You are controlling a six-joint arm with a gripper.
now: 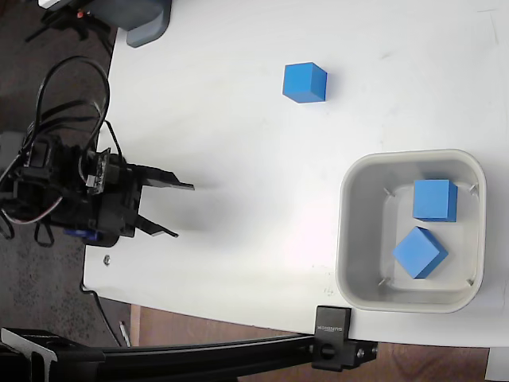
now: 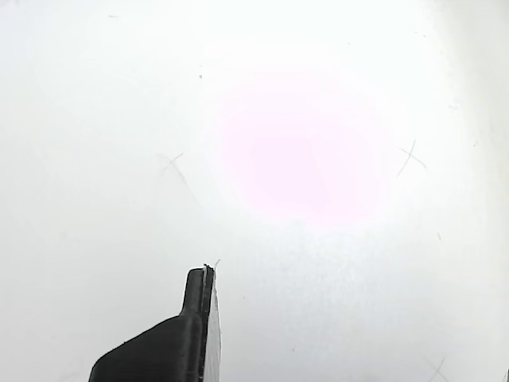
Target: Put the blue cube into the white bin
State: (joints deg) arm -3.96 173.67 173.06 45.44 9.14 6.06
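Note:
In the fixed view a blue cube (image 1: 305, 83) sits alone on the white table, toward the top centre. The white bin (image 1: 347, 239) stands at the right and holds two more blue cubes, one (image 1: 435, 199) lying square and one (image 1: 419, 252) turned at an angle. My gripper (image 1: 183, 211) hovers at the table's left edge, open, with nothing between its fingers, well away from both the loose cube and the bin. The wrist view shows only one black finger (image 2: 199, 314) over bare white table; no cube or bin appears there.
A grey object (image 1: 147, 20) sits at the table's top left corner. A black clamp (image 1: 334, 338) on a dark bar grips the table's bottom edge below the bin. Cables (image 1: 71, 87) loop behind the gripper, off the table's left edge.

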